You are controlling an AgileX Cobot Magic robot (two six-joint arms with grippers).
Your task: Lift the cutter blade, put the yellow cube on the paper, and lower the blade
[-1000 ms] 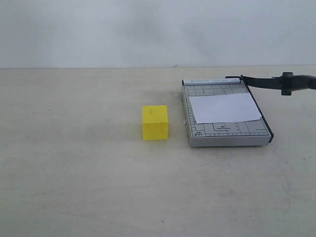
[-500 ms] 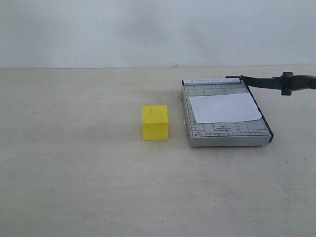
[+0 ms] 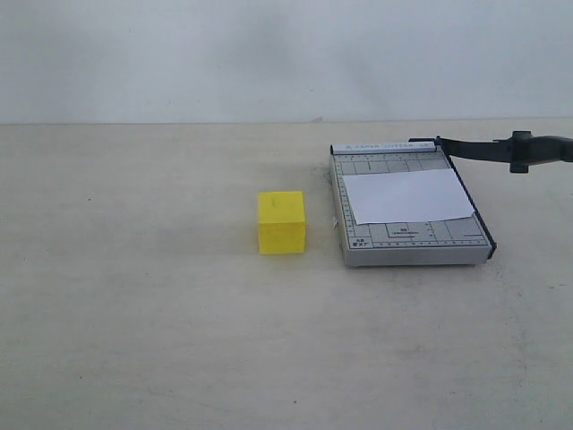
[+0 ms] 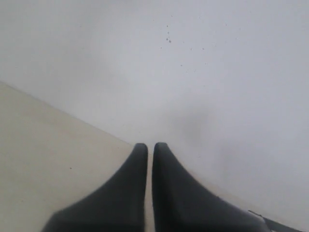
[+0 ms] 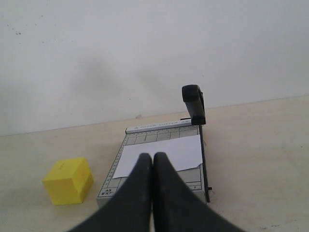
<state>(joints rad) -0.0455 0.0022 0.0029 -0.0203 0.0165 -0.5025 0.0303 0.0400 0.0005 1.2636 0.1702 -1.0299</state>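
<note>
Two hands, both empty and both with fingers pressed together, face a bench [image 3: 134, 313] that carries the task's things. In the exterior view the yellow cube [image 3: 282, 222] sits on the bare bench just to the left of the grey gridded base [image 3: 407, 240], near it but not touching. The paper [image 3: 408, 196] lies flat on that base, its right side reaching toward the cutting edge. The cutter blade [image 3: 488, 150] is lifted: pivoted at the base's far corner, it angles away from the base, and its thick handle end hangs clear of it on the right. In the right wrist view the right hand [image 5: 153, 159] points straight at the paper [image 5: 164, 153], its closed tips overlapping the sheet's nearer edge in the picture. The cube [image 5: 69, 181] stands off to one side of the fingers, apart from them, and the blade's handle [image 5: 194, 104] rises beyond the sheet. How high this hand is held over the base cannot be told. The left hand [image 4: 150, 150], tips together, points at the bench's far edge and the pale wall behind it.
</note>
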